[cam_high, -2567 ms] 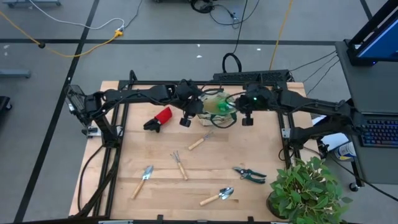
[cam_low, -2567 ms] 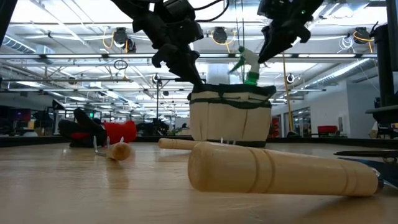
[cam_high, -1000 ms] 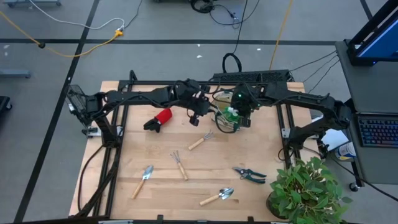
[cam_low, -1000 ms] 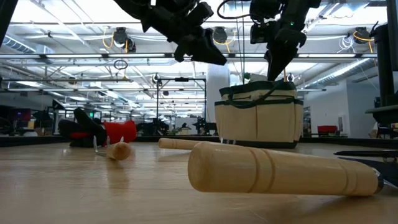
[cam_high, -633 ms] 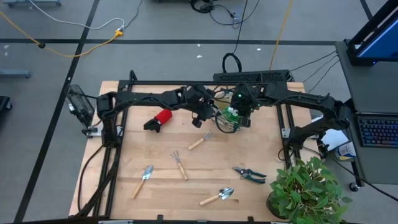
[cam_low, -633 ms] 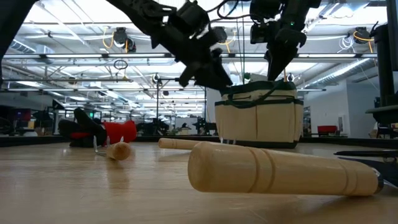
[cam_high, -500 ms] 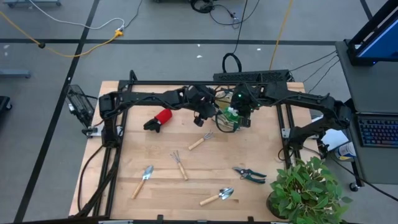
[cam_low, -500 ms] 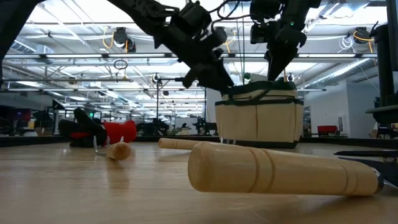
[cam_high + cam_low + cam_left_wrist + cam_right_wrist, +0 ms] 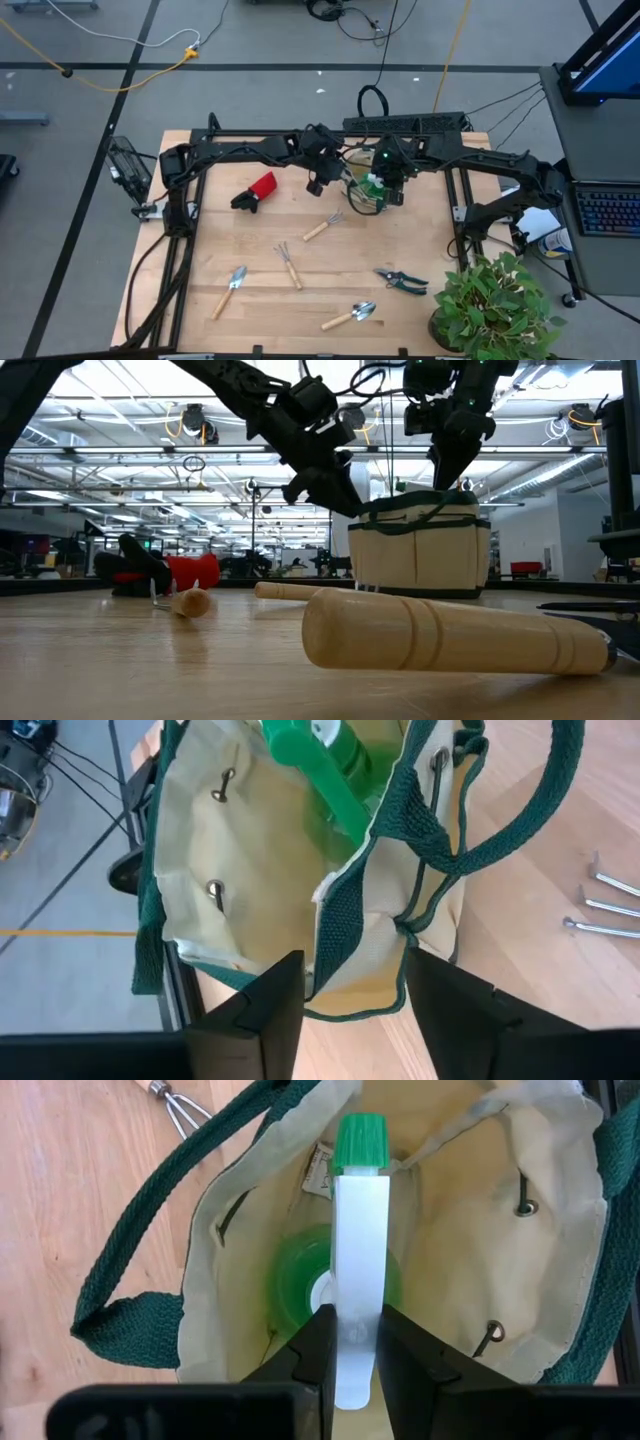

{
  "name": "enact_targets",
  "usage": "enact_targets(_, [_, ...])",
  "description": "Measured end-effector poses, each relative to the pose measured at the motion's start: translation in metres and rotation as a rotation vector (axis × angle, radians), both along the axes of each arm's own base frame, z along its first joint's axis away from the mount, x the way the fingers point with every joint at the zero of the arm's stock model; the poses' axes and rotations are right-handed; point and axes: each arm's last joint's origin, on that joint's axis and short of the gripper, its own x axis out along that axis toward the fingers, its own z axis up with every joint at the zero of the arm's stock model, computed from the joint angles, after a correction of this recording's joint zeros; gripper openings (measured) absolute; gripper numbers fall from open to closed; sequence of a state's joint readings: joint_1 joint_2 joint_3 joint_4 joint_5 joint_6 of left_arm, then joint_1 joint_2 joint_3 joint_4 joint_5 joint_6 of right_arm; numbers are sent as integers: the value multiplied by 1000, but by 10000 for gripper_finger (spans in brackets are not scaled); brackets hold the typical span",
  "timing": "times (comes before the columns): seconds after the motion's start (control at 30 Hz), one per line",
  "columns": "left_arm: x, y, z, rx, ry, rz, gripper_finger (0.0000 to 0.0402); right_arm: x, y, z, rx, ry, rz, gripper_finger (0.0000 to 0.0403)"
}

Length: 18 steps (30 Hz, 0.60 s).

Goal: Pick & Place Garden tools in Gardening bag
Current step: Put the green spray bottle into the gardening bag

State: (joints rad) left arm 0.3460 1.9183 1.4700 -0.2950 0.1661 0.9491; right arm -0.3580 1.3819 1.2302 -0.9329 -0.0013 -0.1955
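The tan gardening bag (image 9: 354,197) with dark green trim stands at the table's far middle. A green-and-white spray bottle (image 9: 358,1230) sits inside it, with my right gripper (image 9: 355,1325) shut on it from above. My left gripper (image 9: 350,970) is open at the bag's left rim (image 9: 335,935), with one finger inside the wall and one outside. Whether they touch it I cannot tell. A red-and-black glove (image 9: 257,190), two forks (image 9: 322,227), two trowels (image 9: 230,290) and black shears (image 9: 402,281) lie flat on the table. My right gripper pinches the spray bottle's white head (image 9: 357,1295) between its two fingers, near the end away from the green nozzle (image 9: 358,1130). The fingers slant down into the bag's mouth and lie across the head. The green body (image 9: 300,1285) is below them inside the bag.
A leafy potted plant (image 9: 492,305) stands at the near right corner. A wooden handle (image 9: 450,632) lies close in front of the low camera. The black frame rails (image 9: 190,210) run along the table's left, right and far sides. Bare wood shows between the tools.
My left gripper has moved right along with the bag, and is at its left rim. My right gripper has come down over the bag with the bottle.
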Motion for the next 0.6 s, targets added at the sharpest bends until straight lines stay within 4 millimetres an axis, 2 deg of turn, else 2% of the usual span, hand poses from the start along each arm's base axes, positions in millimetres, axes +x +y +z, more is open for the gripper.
enact_targets(0.47, [1, -2, 0, 19, -8, -49, 11, 3, -1, 1, -10, -30, 7, 50])
enact_targets(0.6, [-4, -6, 3, 3, 33, -47, 11, 3, -1, 1, -12, -34, 7, 50])
